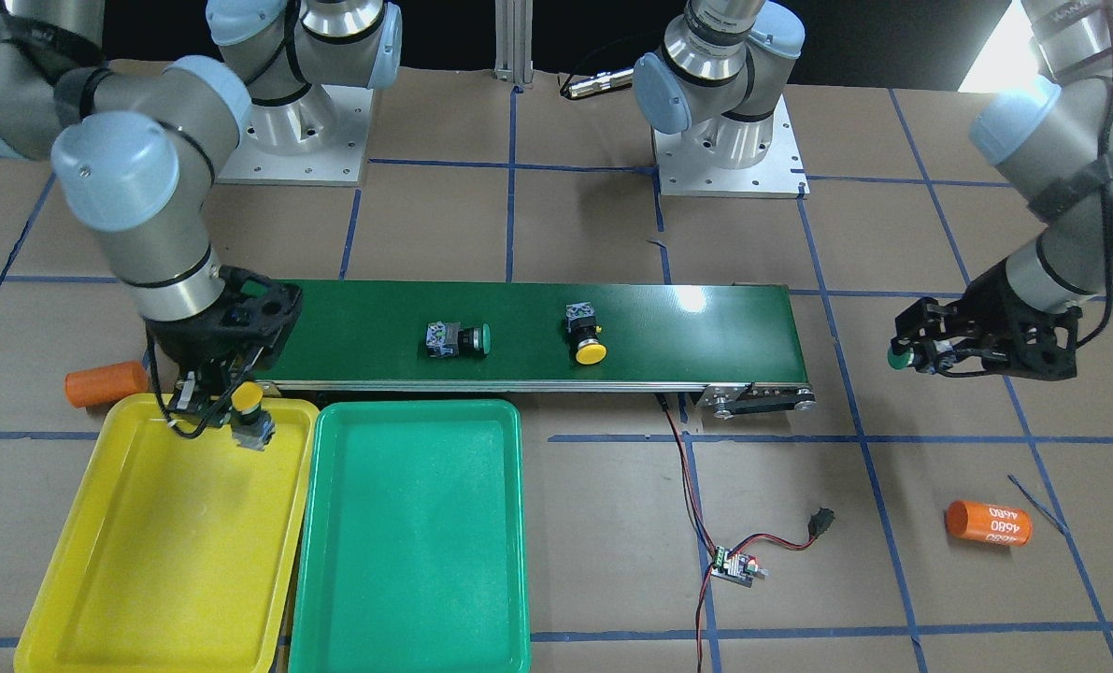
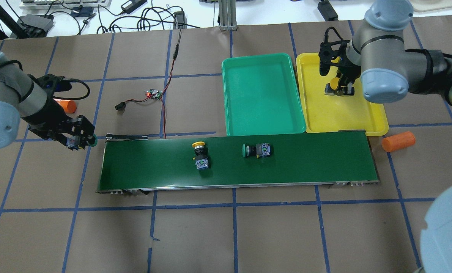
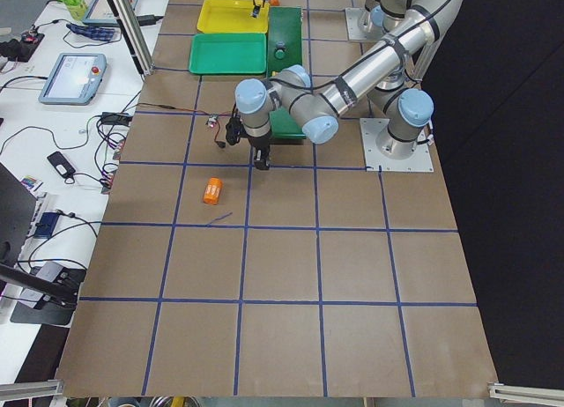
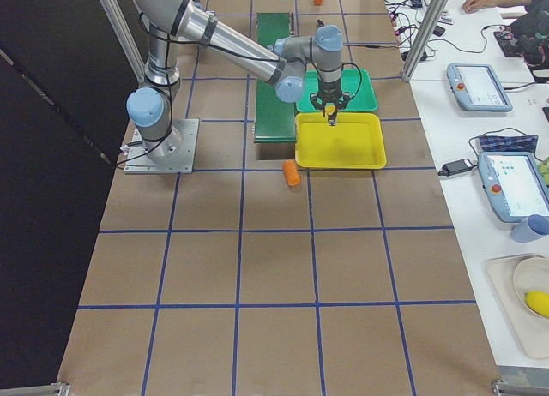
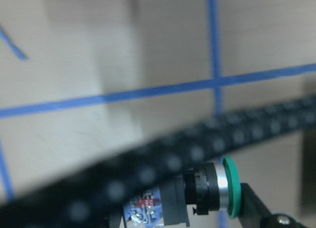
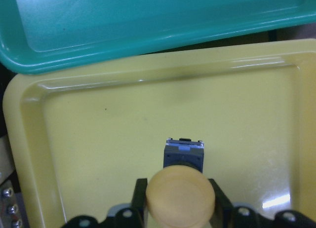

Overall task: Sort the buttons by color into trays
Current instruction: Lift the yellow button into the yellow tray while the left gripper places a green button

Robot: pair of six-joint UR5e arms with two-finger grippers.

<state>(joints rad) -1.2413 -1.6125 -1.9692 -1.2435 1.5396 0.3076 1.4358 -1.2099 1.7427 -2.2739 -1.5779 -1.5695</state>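
There's the right pincer [image 1: 238,416] clamped on a yellow button [image 1: 253,428] over the yellow tray [image 1: 145,561], the left pincer [image 2: 78,142] nipping a green button [image 2: 93,141]; they look light, rigid, best pinched by the blocky body.

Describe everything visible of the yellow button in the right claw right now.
The yellow button has a round matte yellow cap, a black collar and a blue-grey blocky body. It is upright, cap up, pinched at the collar by the right claw, over the yellow tray. It does not touch the tray.
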